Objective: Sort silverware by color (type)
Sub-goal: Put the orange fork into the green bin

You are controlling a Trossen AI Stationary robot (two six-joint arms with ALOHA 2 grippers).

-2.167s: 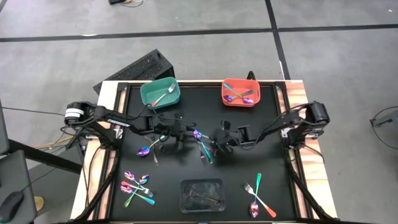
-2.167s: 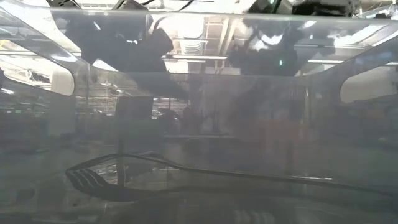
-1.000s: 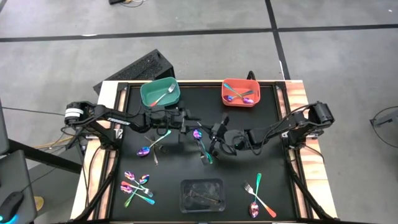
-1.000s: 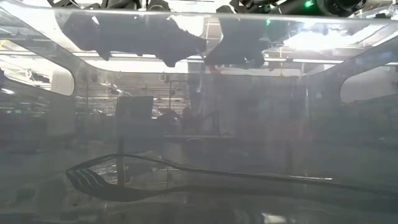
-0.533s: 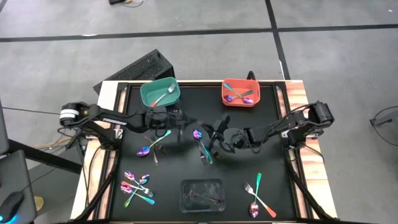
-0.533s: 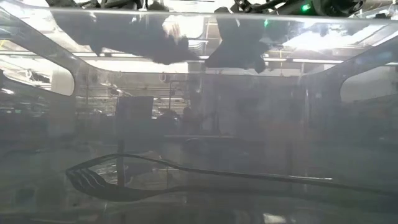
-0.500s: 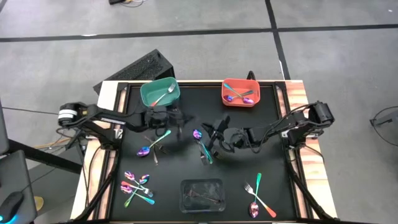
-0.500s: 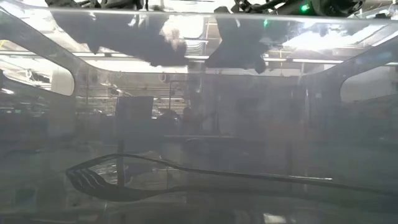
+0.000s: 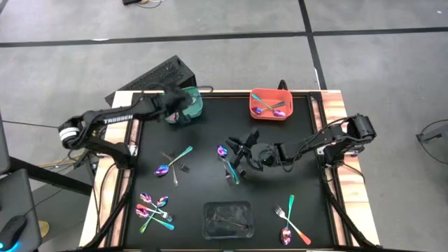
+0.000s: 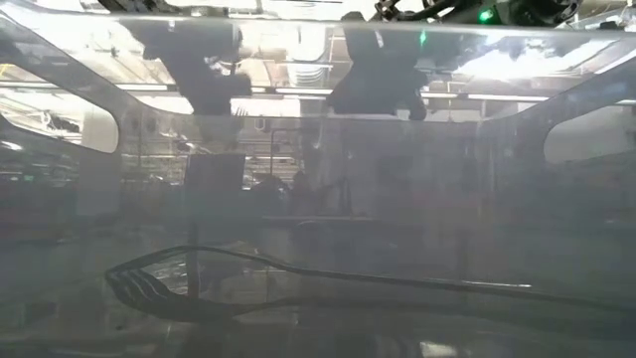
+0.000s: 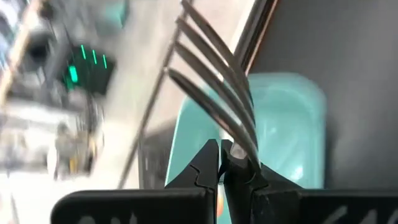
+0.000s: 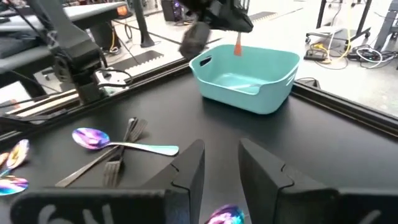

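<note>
Now we see the left end effector (image 9: 178, 106) has moved from mid-tabletop to over the teal bin (image 9: 193, 105), clamping a fork (image 11: 214, 81); delivery seems near. The right end effector (image 9: 238, 150) hovers open over a spoon (image 9: 222, 151).

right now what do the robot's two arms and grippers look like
Both arms are dark, slim and jointed. The left arm carries white TROSSEN lettering and a white band near its base. Each gripper, the left gripper and the right gripper, has two flat, angular black fingers. Dark cables trail by the arm bases.

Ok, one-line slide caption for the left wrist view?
Left gripper shut on a fork, held above the teal bin.
</note>
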